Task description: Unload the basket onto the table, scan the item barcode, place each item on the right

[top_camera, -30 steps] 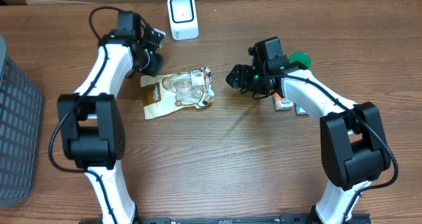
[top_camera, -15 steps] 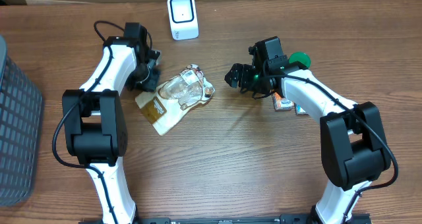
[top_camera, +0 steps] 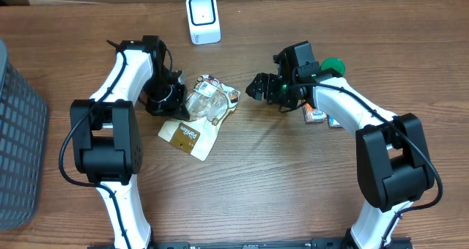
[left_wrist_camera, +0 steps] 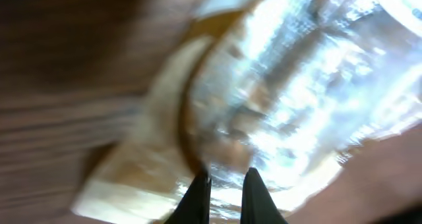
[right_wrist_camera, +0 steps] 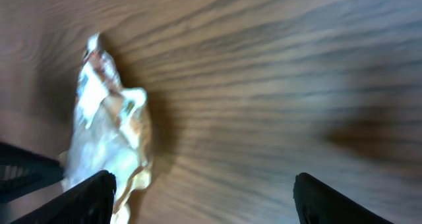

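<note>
Far L on wooden table (top_camera: pixel 242 198): dark mesh basket (top_camera: pixel 18 124), cut off by frame edge. Next, L gripper (top_camera: pixel 174 101), reaching in from upper L, closed to a thin slit and pinching L edge of snack packet (top_camera: pixel 201 116). In L wrist view, fingertips right at crinkled clear film, tan card edge to their L, all badly blurred. Packet flat on table, centre-L, btwn the two arms, lying diagonal: clear plastic half w/ printed end toward upper R, brown card half w/ pale lettering toward lower L. Barcode made out on printed end, too small to read. Behind packet, near back edge of table: white scanner (top_camera: pixel 202 18), dark-outlined face, well apart from packet. R of packet: R gripper (top_camera: pixel 258 86), fingers spread wide, empty, near packet's R end but not touching it. R wrist view: only bare wood grain btwn the fingers, packet off to far L as a pale crumpled shape, also blurred. Small green light on R wrist housing. Further R: round green object (top_camera: pixel 333 64) just behind R arm, and small boxes (top_camera: pixel 318 116) tucked partly under forearm, labels too small to read.
</note>
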`<state>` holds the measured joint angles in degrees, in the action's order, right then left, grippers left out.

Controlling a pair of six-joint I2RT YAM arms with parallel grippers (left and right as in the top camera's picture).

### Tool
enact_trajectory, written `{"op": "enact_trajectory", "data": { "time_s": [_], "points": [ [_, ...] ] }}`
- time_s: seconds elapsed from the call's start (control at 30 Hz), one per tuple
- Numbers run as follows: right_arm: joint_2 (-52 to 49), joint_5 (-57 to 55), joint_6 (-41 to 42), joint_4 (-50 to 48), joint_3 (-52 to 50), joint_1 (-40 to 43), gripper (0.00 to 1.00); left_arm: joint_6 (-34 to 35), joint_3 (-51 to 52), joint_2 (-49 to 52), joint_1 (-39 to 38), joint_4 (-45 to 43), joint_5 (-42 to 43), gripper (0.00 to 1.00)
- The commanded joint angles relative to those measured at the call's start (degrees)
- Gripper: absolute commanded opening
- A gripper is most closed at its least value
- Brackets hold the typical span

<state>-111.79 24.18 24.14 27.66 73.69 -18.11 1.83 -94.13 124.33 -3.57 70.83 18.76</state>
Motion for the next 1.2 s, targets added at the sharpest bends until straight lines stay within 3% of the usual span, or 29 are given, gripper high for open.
{"op": "enact_trajectory", "data": {
  "time_s": [0.0,0.2,0.37,0.73,1.0,1.17],
  "points": [
    [1.42,6.69,2.54,1.22,-0.35,0.17,0.83,1.40,-0.57,0.61,-1.40,1.22,7.21,0.04],
    [1.40,8.72,8.55,5.79,-0.37,-1.18,0.79,0.94,-0.57,0.61,-3.54,1.14,7.21,0.04],
    [1.11,4.59,14.64,5.03,-1.42,-5.62,0.75,-3.34,-2.21,0.59,-3.34,-0.59,6.69,0.04],
    [-4.55,-1.70,25.27,-4.61,-1.42,-15.69,0.59,-3.30,-21.29,0.48,4.70,6.60,5.03,0.04],
    [-7.87,-1.95,26.82,-7.26,-1.42,-15.91,0.48,-0.24,-14.27,0.66,4.07,4.04,-6.62,0.05],
    [-7.87,-2.49,25.29,-6.95,-1.42,-15.91,0.32,1.05,-5.81,0.66,3.28,-1.70,-6.71,0.04]
  ]
}}
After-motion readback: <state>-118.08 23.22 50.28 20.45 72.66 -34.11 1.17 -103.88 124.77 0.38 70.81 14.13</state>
